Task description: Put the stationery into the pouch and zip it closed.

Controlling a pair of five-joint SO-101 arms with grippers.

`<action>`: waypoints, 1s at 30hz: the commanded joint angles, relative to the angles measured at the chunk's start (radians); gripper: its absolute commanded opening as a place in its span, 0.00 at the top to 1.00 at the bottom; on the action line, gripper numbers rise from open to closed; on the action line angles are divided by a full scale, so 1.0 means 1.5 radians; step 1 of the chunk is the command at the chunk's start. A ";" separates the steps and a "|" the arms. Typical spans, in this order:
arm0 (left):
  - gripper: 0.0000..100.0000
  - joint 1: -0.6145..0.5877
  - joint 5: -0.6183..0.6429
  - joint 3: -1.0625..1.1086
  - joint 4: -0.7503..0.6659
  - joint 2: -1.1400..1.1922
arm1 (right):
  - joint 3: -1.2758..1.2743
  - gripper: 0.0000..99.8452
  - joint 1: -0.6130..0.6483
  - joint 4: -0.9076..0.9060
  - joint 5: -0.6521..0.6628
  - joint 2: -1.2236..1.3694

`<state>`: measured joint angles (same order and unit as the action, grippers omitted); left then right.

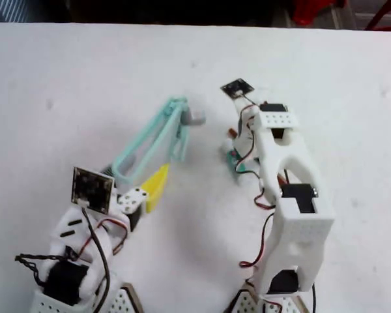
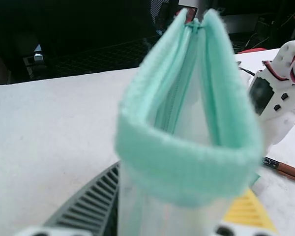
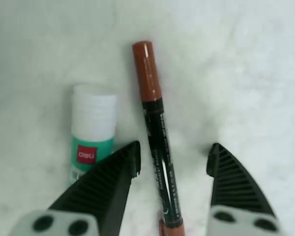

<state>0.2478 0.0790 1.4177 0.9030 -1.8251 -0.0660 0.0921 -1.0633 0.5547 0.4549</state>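
Note:
A mint green pouch lies slanted on the white table, and my left gripper is shut on its near end, beside its yellow finger. In the left wrist view the pouch gapes open, zipper running away along its top. My right gripper points down at the table right of the pouch. Its open fingers straddle a brown-capped marker in my right gripper view. A glue stick with a white cap and green label lies just outside one finger. The marker's end lies by the right arm.
The far table edge runs along the back, with dark room and a red object beyond. Bare white tabletop spreads left of the pouch and between the two arm bases. The right arm's body stands over the right side.

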 commanded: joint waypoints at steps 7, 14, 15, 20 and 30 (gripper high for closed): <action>0.76 0.013 0.004 -0.002 0.001 0.006 | 0.010 0.97 0.003 -0.010 0.001 0.003; 0.76 0.013 0.004 -0.002 0.002 0.006 | 0.010 0.98 0.003 -0.018 0.001 0.003; 0.76 0.013 0.004 -0.002 0.002 0.006 | 0.010 0.98 0.003 -0.019 0.001 0.003; 0.76 0.012 0.004 -0.002 0.002 0.006 | 0.010 0.98 0.003 -0.019 0.001 0.003; 0.76 0.012 0.004 -0.002 0.002 0.006 | 0.010 0.98 0.005 -0.019 0.001 0.003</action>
<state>0.2478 0.0790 1.4177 0.9030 -1.8251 -0.0537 0.0875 -1.0664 0.5562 0.4565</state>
